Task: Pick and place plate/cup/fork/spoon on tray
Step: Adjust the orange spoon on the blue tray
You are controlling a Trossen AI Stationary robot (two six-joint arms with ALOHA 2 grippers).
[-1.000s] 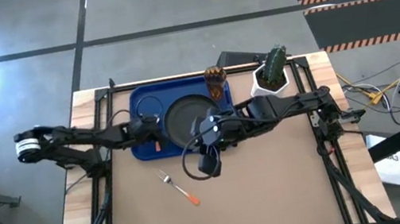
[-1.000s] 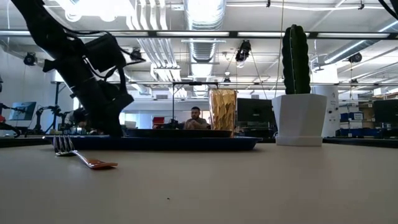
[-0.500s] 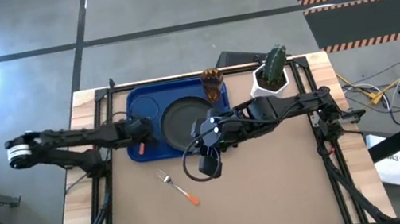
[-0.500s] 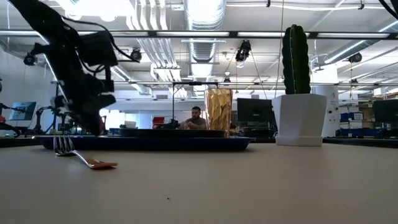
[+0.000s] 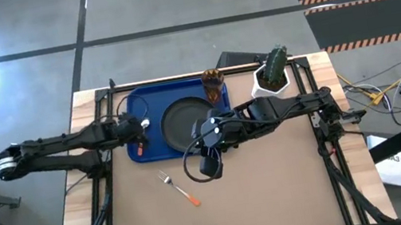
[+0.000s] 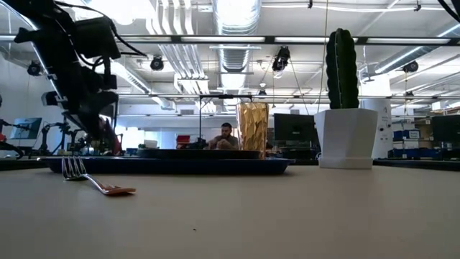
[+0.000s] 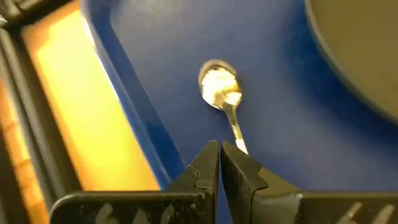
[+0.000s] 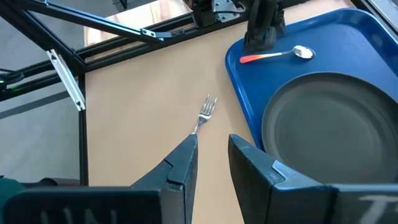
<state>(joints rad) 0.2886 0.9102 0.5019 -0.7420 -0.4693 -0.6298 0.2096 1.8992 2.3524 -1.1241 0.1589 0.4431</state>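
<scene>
Glossy spoon on smooth blue tray

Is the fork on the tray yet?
No, in the high view the fork lies on the bare table, apart from the blue tray.

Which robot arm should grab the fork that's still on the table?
Right. The right gripper hangs open close to the fork, which lies on the table straight ahead of it in the right wrist view. The left gripper is farther off, over the spoon at the tray's left edge.
</scene>
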